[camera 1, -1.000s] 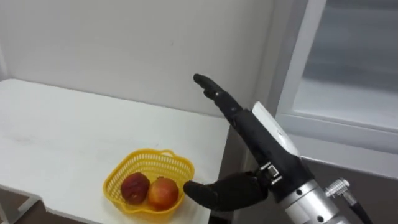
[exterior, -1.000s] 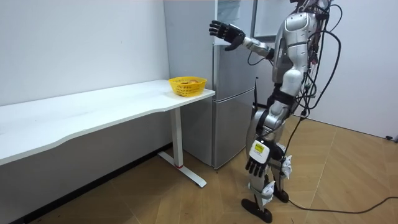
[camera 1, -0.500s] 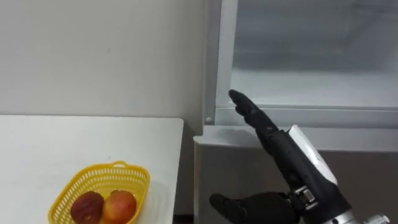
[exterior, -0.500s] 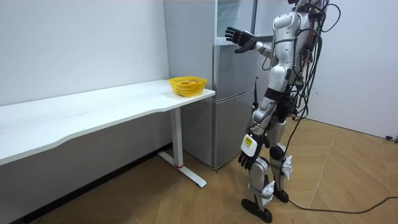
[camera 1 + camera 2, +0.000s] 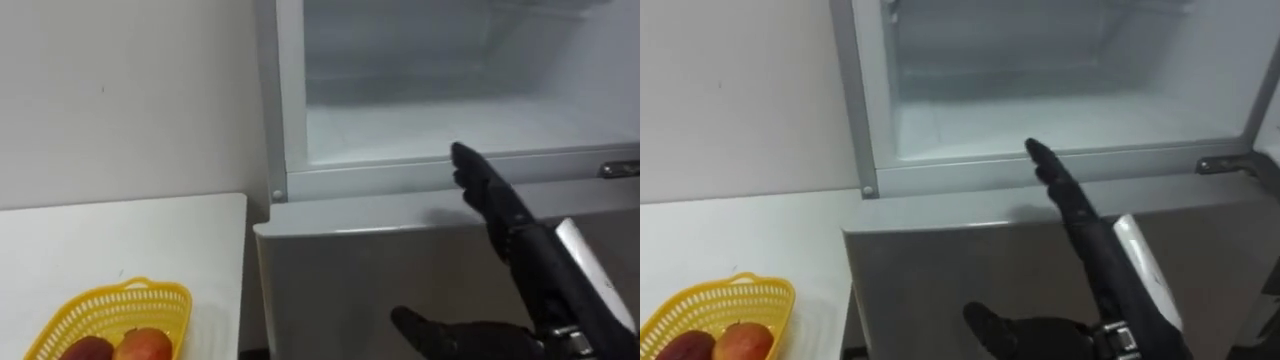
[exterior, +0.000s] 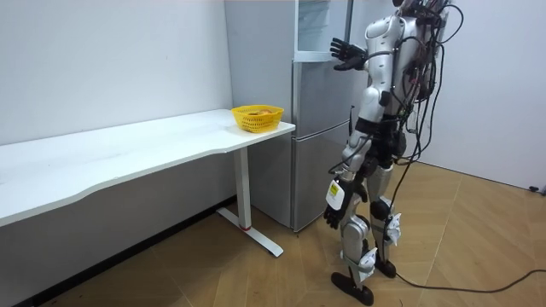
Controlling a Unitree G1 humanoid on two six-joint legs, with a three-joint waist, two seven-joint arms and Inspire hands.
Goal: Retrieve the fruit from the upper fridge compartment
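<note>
a bare test room: fridge (image 6: 320, 128), white table (image 6: 128, 158), fruit basket (image 6: 258, 118).

A plain white wall (image 6: 111, 60) runs behind a long white bench (image 6: 128, 158) with a wavy front edge, carried on a white leg with a flat foot (image 6: 247, 213). The floor (image 6: 213, 273) is light wood laid in a herringbone pattern. Just beside the bench's end, against the wall, stands a tall grey metal fridge (image 6: 316, 145); its upper compartment (image 5: 430, 110) is open and white inside. A pale wall (image 6: 503, 85) closes the room on the room view's right. The light is even and soft.
</note>
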